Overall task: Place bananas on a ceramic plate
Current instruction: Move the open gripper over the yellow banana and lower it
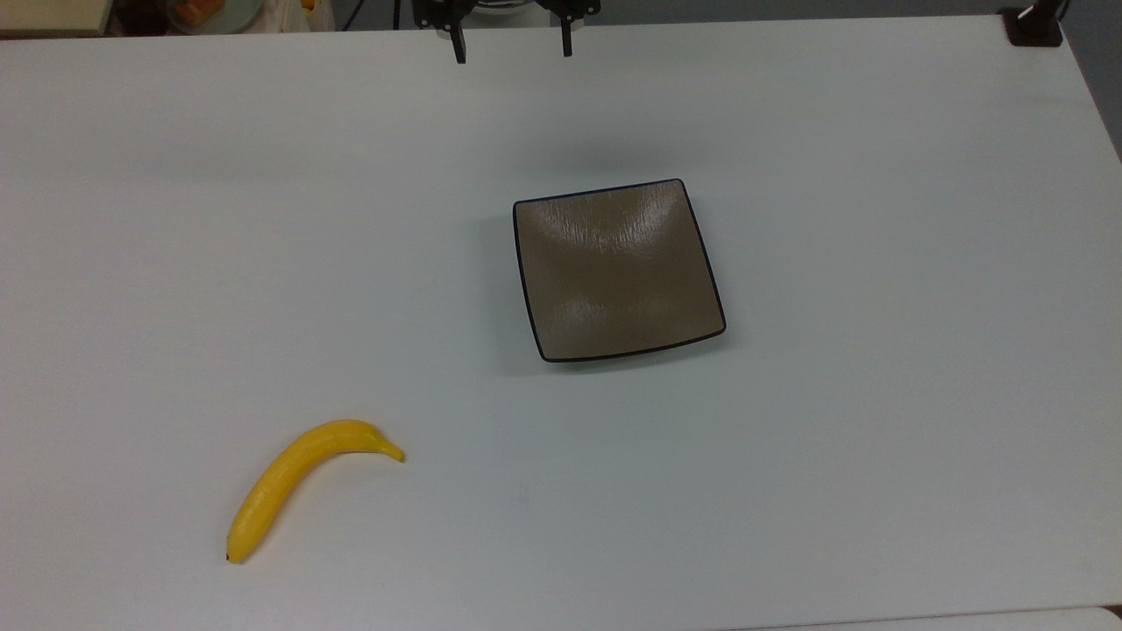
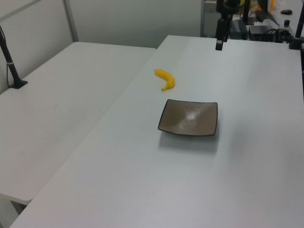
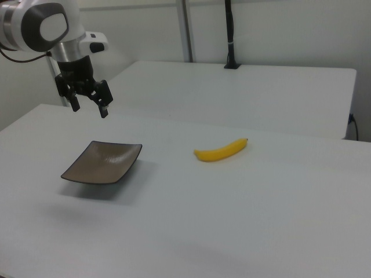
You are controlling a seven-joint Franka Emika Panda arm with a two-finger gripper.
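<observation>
A bright yellow banana (image 1: 302, 478) lies on the white table near the top view's lower left; it also shows as the banana (image 2: 166, 79) and the banana (image 3: 221, 151). The square grey-brown ceramic plate (image 1: 617, 270) sits bare near the table's middle, seen too as the plate (image 2: 189, 118) and the plate (image 3: 103, 161). My gripper (image 1: 511, 48) hangs open and holding nothing at the top view's upper edge, well beyond the plate. In the right view the gripper (image 3: 90, 107) hovers above and behind the plate, far from the banana. The gripper (image 2: 219, 42) hangs over the table's far end.
A second white table (image 2: 61, 109) adjoins on the left view's left, with a black pole on a base (image 2: 13, 71) standing on it. Clutter (image 2: 266, 23) stands past the table's far end. A dark mount (image 1: 1034, 26) sits at the top view's upper right corner.
</observation>
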